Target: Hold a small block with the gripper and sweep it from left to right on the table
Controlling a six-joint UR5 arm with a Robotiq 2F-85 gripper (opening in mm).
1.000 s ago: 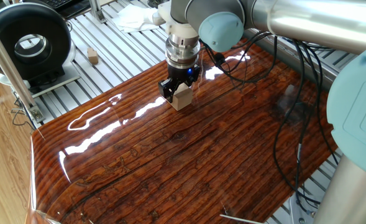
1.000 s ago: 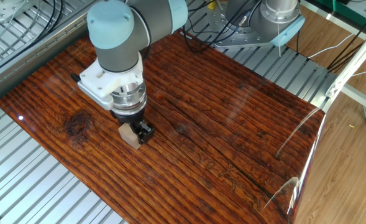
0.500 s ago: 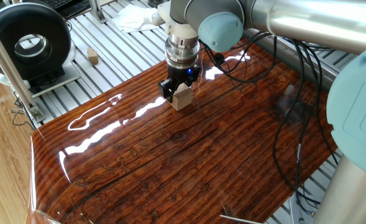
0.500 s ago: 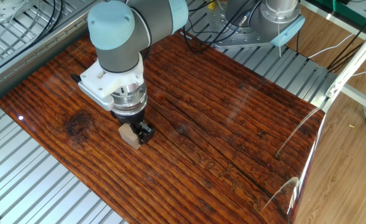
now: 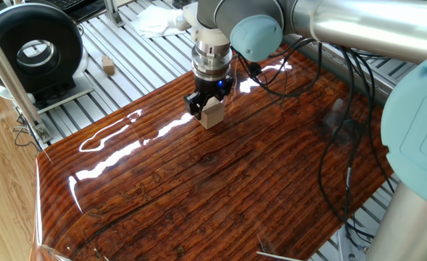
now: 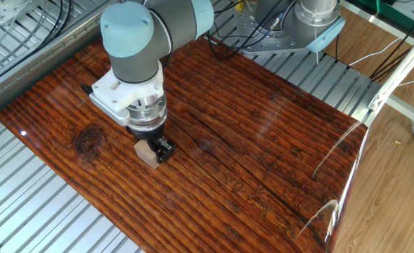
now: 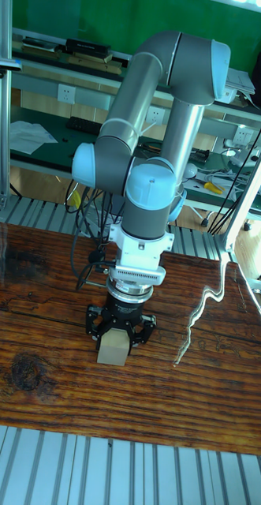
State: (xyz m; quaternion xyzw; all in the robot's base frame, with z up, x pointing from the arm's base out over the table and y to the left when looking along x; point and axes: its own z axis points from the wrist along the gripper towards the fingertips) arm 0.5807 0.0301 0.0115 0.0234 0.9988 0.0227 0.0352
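Note:
The small block (image 5: 212, 113) is a pale beige wooden cube resting on the glossy reddish-brown table (image 5: 220, 188). My gripper (image 5: 208, 106) points straight down over it, and its black fingers are shut on the small block's sides. In the other fixed view the small block (image 6: 147, 152) sits near the table (image 6: 263, 140) edge that faces the slats, with the gripper (image 6: 155, 148) clamped on it. The tall fixed view shows the gripper (image 7: 118, 334) around the small block (image 7: 113, 351), which touches the table (image 7: 185, 394).
A tinier brownish block (image 5: 109, 66) lies on the aluminium slats beyond the table, next to a black round device (image 5: 32, 48). Black cables (image 5: 343, 145) hang over the board's right side. A metal post (image 5: 10, 72) stands at the left.

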